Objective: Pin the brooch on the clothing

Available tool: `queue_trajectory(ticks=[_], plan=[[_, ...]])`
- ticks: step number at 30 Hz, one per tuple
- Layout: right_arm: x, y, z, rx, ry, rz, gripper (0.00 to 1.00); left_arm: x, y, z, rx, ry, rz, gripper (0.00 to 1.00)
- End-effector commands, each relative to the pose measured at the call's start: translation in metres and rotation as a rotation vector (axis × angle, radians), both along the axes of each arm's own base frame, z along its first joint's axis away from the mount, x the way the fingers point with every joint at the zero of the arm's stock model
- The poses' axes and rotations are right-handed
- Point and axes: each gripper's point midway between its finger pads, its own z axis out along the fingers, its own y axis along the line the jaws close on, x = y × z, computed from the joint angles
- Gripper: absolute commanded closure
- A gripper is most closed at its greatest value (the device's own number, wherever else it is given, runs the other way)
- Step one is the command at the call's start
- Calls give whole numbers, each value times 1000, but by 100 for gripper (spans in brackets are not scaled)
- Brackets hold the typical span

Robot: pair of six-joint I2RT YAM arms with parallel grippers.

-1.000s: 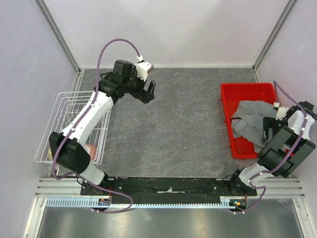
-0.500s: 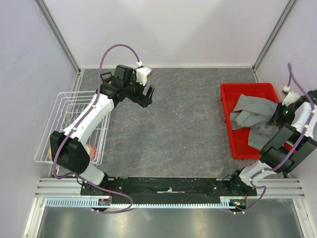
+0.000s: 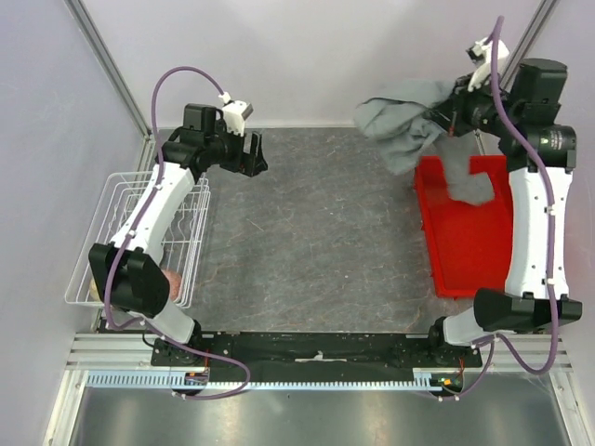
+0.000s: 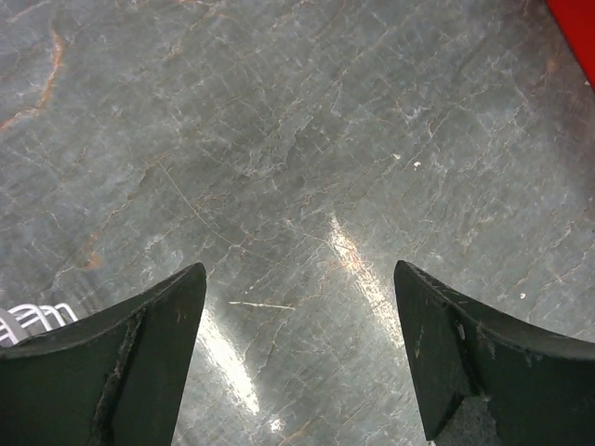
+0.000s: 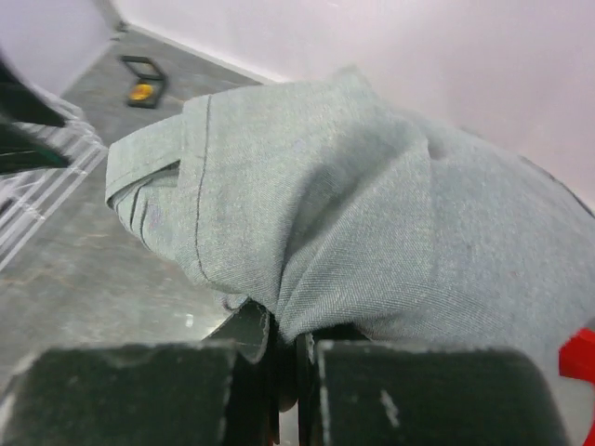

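The clothing (image 3: 406, 127), a grey shirt, hangs bunched in the air over the back of the table and the red bin. My right gripper (image 3: 456, 115) is raised high and shut on a fold of it. In the right wrist view the grey cloth (image 5: 353, 204) fills the frame above the closed right gripper (image 5: 284, 327). Far off on the table, a small orange-gold thing, seemingly the brooch (image 5: 141, 91), lies in a black square frame. My left gripper (image 3: 253, 154) hovers at the back left, and in its wrist view the left gripper (image 4: 297, 358) is open over bare table.
A red bin (image 3: 462, 249) stands at the right, and the shirt's lower end dangles into it. At the left is a white wire basket (image 3: 112, 232) with a tan round thing (image 3: 172, 280) at its near end. The wire rim (image 4: 28, 321) and the bin's corner (image 4: 581, 14) show in the left wrist view.
My right arm has closed on the shirt and swung up and back, lifting it out of the red bin. My left arm has moved left, toward the basket.
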Motion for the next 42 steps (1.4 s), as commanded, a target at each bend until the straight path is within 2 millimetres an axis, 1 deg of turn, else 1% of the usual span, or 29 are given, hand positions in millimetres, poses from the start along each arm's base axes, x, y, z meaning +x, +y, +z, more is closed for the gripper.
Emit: queue_trajectory(ticks=[1, 2, 3, 4, 5, 6, 7, 8, 9, 10, 11, 15, 16, 18, 20, 21, 22, 23, 24, 27, 28, 29, 31, 33, 34, 36, 37, 41, 42], plan=[[-18, 75, 27, 74, -64, 160, 100, -8, -2, 47, -108, -82, -56, 11], [-24, 86, 20, 65, -50, 182, 100, -11, 0, 52, -112, -94, -68, 9], [-27, 98, -7, 51, 11, 222, 100, -14, 4, 54, -112, -97, -77, 9], [-38, 122, -21, 38, 41, 296, 100, -20, 3, 48, -105, -86, -111, 8], [-48, 133, -31, 21, 59, 339, 100, -24, 4, 48, -101, -86, -122, 7], [-56, 141, -60, -13, 128, 375, 95, -29, 4, 49, -94, -93, -134, 7], [-66, 152, -75, -71, 133, 439, 63, -37, 4, 40, -79, -86, -170, 6], [-72, 152, -92, -108, 176, 461, 43, -42, 3, 37, -75, -84, -192, 4], [-74, 149, -113, -138, 220, 469, 27, -49, 3, 40, -70, -103, -219, 2], [-73, 145, -123, -169, 237, 464, 5, -58, 0, 30, -60, -101, -281, 0], [-72, 141, -138, -197, 289, 455, 2, -65, 0, 25, -51, -98, -306, 1], [-62, 126, -165, -291, 334, 409, 2, -85, -2, 4, 5, -121, -419, 1], [-60, 123, -171, -301, 345, 397, 2, -90, -2, -5, 28, -129, -459, 1], [-58, 118, -189, -335, 370, 393, 2, -96, -12, -16, 56, -137, -520, 1], [-49, 110, -206, -378, 395, 347, 2, -97, -16, -34, 110, -126, -563, 2], [-48, 106, -220, -395, 421, 333, 2, -100, -23, -41, 123, -116, -591, 2], [-45, 101, -227, -410, 434, 312, 2, -99, -24, -47, 139, -110, -600, 3], [-36, 94, -237, -444, 435, 268, 2, -96, -27, -57, 141, -79, -608, 5], [-36, 88, -250, -460, 463, 251, 2, -96, -30, -60, 141, -70, -614, 5], [-28, 74, -273, -524, 493, 217, 2, -91, -36, -63, 119, -51, -624, 7], [-26, 70, -278, -543, 495, 212, 2, -89, -38, -61, 110, -59, -628, 7], [-22, 66, -288, -572, 499, 199, 2, -88, -39, -63, 111, -61, -629, 7], [-16, 62, -298, -605, 492, 198, 2, -80, -40, -70, 114, -65, -614, 7], [-6, 60, -311, -634, 497, 190, 2, -75, -39, -79, 118, -43, -598, 6], [-4, 59, -321, -651, 516, 199, 2, -72, -39, -80, 116, -40, -589, 6], [1, 59, -329, -664, 525, 204, 2, -68, -38, -85, 129, -27, -577, 5], [1, 59, -341, -670, 551, 210, 2, -66, -38, -89, 131, -15, -569, 5], [-6, 62, -369, -671, 613, 209, 7, -62, -33, -91, 115, -1, -526, 5], [-6, 62, -372, -684, 611, 196, 9, -62, -32, -91, 110, -2, -526, 5]])
